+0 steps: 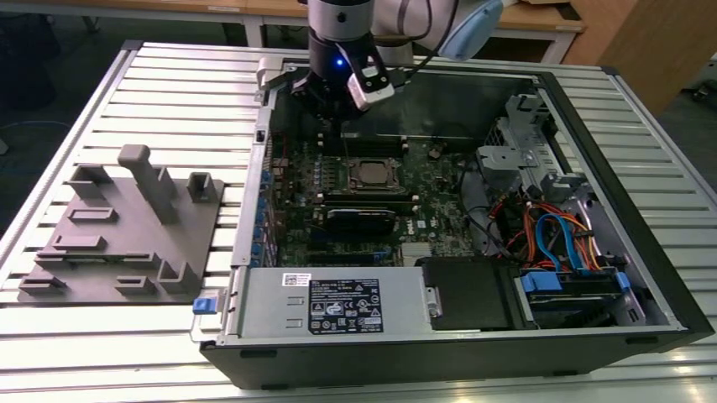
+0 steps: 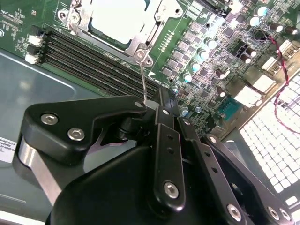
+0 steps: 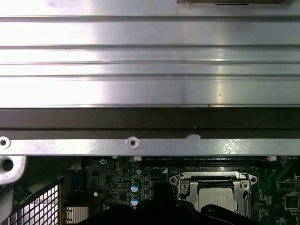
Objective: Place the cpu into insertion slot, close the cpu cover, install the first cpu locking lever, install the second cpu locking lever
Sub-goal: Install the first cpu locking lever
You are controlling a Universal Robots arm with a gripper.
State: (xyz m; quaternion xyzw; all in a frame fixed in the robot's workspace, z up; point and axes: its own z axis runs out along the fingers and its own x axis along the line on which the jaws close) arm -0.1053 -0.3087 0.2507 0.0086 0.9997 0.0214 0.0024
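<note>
Exterior view has the small square silver-grey cpu point(image 1: 368, 174) seated in the dark metal-ringed insertion slot point(image 1: 349, 184) on the green circuit board point(image 1: 437, 197), a little nearer the camera than the black gripper point(image 1: 332, 117), which hangs over the board's far edge with a blue light lit on the wrist. In the second wrist view the thin silvery cpu cover point(image 2: 158, 26) lies flat around the chip, and a thin silvery wire locking lever point(image 2: 142, 77) rises from the socket's corner up to the gripper point(image 2: 151, 102), beside the long black memory slots point(image 2: 89, 58). The open black computer case point(image 1: 633, 277) lies on a slatted aluminium tabletop point(image 1: 168, 92), with a grey moulded fixture plate point(image 1: 123, 243) at the exterior view's left and wooden desks point(image 1: 538, 21) behind. The jaws look drawn together beside the locking lever's upper end.
</note>
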